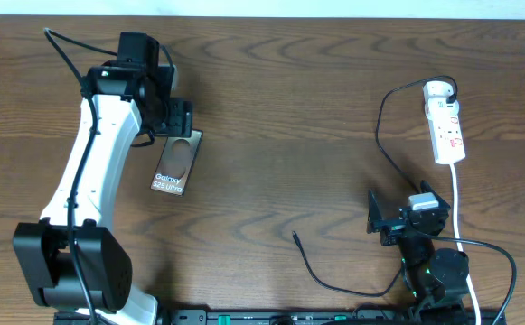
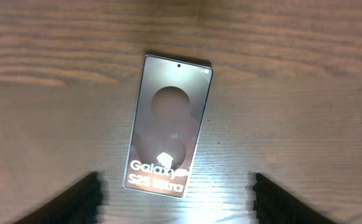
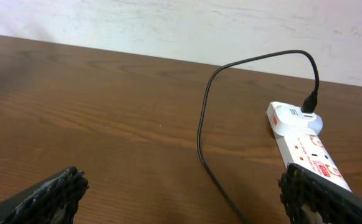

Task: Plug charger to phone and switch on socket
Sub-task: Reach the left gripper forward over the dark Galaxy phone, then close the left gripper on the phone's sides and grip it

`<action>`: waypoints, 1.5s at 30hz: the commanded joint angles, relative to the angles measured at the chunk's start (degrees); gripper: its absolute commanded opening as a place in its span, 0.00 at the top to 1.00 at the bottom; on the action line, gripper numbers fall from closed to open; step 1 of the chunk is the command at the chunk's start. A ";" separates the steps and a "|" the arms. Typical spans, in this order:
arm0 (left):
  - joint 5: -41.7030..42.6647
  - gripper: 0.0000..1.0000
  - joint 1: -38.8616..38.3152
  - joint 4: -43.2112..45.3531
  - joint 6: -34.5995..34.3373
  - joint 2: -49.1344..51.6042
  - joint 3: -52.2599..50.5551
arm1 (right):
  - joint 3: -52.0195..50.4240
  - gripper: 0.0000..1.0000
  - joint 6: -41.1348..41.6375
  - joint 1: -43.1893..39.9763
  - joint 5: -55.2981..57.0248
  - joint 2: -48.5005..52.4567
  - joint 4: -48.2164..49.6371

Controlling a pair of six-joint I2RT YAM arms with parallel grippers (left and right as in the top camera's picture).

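LEFT CLAW OVER PHONE, CHARGER LOOSE. The left gripper [image 2: 174, 180] hangs above the brown wooden table [image 1: 298, 81] with its jaws apart. Its two dark fingers [image 2: 75, 202] are blurred at the 7 and 5 o'clock corners of the wrist view, and neither touches anything. Between them, running toward 12 o'clock, lies the phone [image 2: 170, 124], flat and face-up. Its "Galaxy S25 Ultra" lettering sits at the near end and its camera dot at the far end. Seen from overhead, the phone sits at about 10 o'clock on the table, tilted slightly off square.

The right gripper [image 3: 181, 186] is near 5 o'clock on the table, jaws spread wide and empty. Its finger pads frame the lower corners of its own view. The socket [image 3: 308, 152] lies at 1 o'clock from it, at roughly 2 o'clock on the table. The charger [image 3: 199, 124] is plugged into a white adapter [image 3: 293, 117] at the socket's far end. Its thin black cable arcs out toward 9 o'clock, then falls back toward 6 o'clock. The connector tip [image 1: 295, 236] rests on bare wood near 6 o'clock, well apart from the phone. The socket's white cord [image 1: 456, 203] runs down toward 6 o'clock.
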 commanded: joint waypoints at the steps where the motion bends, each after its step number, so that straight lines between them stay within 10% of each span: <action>1: 0.50 0.52 0.24 -0.17 0.85 0.68 -1.64 | -0.09 0.01 0.33 -0.46 0.37 -0.11 -0.31; 2: 0.50 0.47 0.24 -0.20 0.83 0.68 -1.81 | -0.09 0.01 0.35 -0.46 0.37 -0.11 -0.31; 3: 0.50 0.08 0.22 -0.22 0.83 0.70 -1.90 | -0.09 0.01 0.35 -0.46 0.37 -0.11 -0.31; 4: 0.50 0.02 0.22 -0.24 0.83 0.68 -1.95 | -0.09 0.01 0.33 -0.46 0.39 -0.11 -0.31; 45: 0.46 0.02 0.24 20.87 5.44 0.90 -22.77 | -0.09 0.01 0.35 -0.46 0.37 -0.11 -0.31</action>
